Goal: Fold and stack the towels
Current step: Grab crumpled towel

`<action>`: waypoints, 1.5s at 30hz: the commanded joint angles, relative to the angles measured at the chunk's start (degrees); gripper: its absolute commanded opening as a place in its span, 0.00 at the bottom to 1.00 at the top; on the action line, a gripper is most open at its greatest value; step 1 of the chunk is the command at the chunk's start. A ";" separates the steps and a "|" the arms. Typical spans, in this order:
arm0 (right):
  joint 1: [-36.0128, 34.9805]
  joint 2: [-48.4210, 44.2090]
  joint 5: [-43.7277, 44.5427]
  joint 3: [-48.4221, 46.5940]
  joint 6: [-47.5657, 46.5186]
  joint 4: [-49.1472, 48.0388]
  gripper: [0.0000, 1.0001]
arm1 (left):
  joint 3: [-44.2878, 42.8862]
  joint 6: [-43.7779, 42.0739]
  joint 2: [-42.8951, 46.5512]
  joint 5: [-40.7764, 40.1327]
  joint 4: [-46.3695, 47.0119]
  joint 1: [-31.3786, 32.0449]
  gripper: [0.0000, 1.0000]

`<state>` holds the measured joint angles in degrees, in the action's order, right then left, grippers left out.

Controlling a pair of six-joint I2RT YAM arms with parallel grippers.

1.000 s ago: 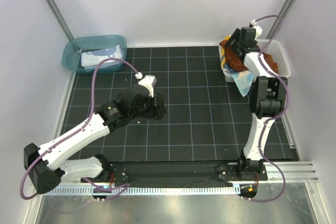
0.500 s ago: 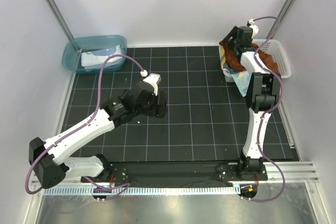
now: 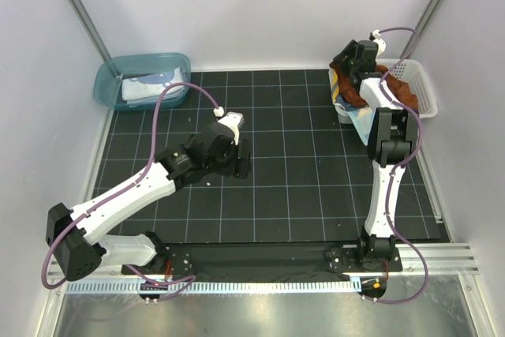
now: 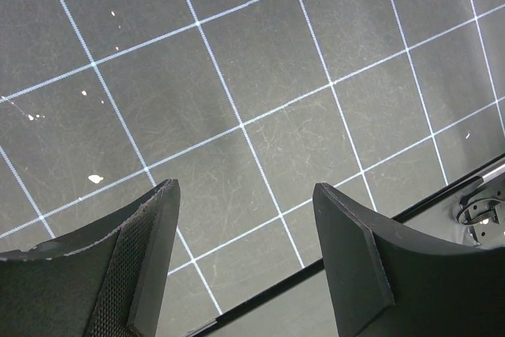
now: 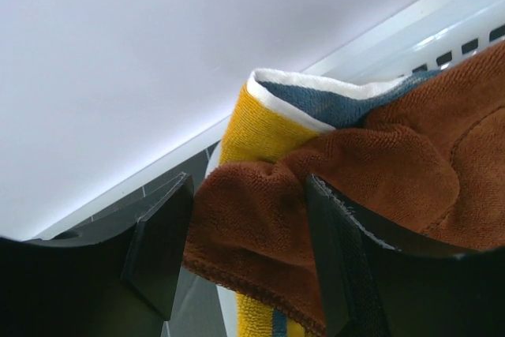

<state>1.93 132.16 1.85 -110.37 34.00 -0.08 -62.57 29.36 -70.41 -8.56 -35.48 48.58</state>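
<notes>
A heap of towels fills the white lattice basket point(image 3: 424, 84) at the back right. On top lies a rust-brown terry towel point(image 3: 354, 94) point(image 5: 260, 222), with a navy towel with a yellow border point(image 5: 254, 128) under it. A pale blue towel point(image 3: 365, 122) hangs over the basket's near rim. My right gripper point(image 3: 342, 70) point(image 5: 248, 187) is open, its jaws standing either side of a bunched fold of the rust-brown towel. My left gripper point(image 3: 241, 160) point(image 4: 245, 191) hangs open over the bare black grid mat point(image 4: 260, 92), nothing between its fingers.
A teal plastic tub point(image 3: 107, 89) at the back left holds folded pale cloth point(image 3: 150, 87). White walls close the back and both sides. The mat's near edge and a metal rail point(image 4: 481, 203) show in the left wrist view.
The right gripper's jaws have narrowed around the brown towel fold at the basket. The left arm has stayed almost in place over the mat, still open.
</notes>
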 commanded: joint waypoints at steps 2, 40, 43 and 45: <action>-0.26 0.21 -0.71 -2.57 1.33 -1.68 0.63 | -1.86 -0.98 0.01 -0.76 -0.29 -0.24 0.71; 3.69 -18.77 -0.35 -1.16 -1.13 6.22 0.01 | -2.38 -0.71 0.62 -1.46 -0.20 -0.50 0.69; 3.69 -18.95 -3.67 -6.34 -1.30 10.79 0.01 | -3.09 -0.36 0.71 -1.64 -0.64 -1.03 0.69; 3.60 -19.92 -5.35 -9.16 -1.30 13.17 0.01 | -3.70 -0.19 0.98 -1.64 -0.81 -1.29 0.69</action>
<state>5.76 118.08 0.43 -113.40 33.71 10.35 -63.16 29.41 -70.76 -9.41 -36.07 47.94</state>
